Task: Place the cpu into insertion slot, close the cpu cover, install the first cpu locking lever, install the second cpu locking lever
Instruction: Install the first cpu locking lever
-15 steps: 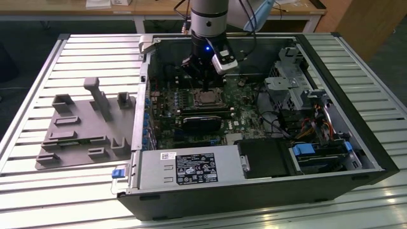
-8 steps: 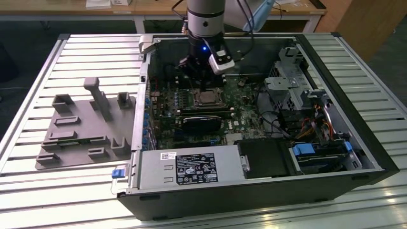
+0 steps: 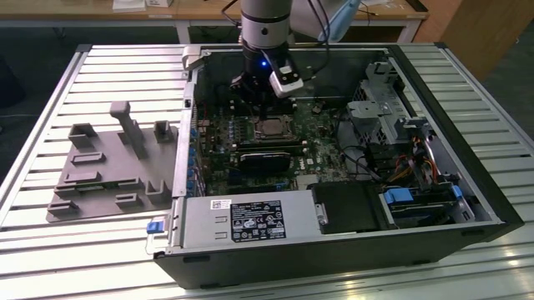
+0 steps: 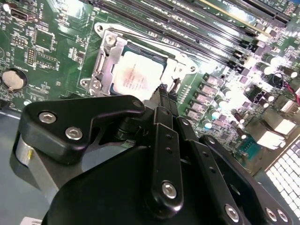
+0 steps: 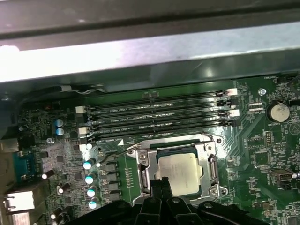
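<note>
The cpu (image 3: 269,128) (image 4: 138,77) (image 5: 180,171), a silver-grey square, lies in the insertion slot (image 5: 177,141) on the green board inside the open computer case. The cpu cover (image 4: 107,63) (image 5: 212,164), a grey metal frame, lies flat around it. A thin wire locking lever (image 5: 115,152) sticks out from one corner of the socket. My gripper (image 3: 265,111) (image 4: 164,93) (image 5: 161,183) hangs just above the socket's edge, beside the cpu. Its black fingers are shut together with nothing visible between them.
Long black memory slots (image 5: 159,117) run beside the socket, and a coin battery (image 5: 280,111) sits further off. The case holds a power supply (image 3: 250,222) and drive cages (image 3: 392,109) with cables. A grey fixture tray (image 3: 109,169) lies on the slatted table at the exterior view's left.
</note>
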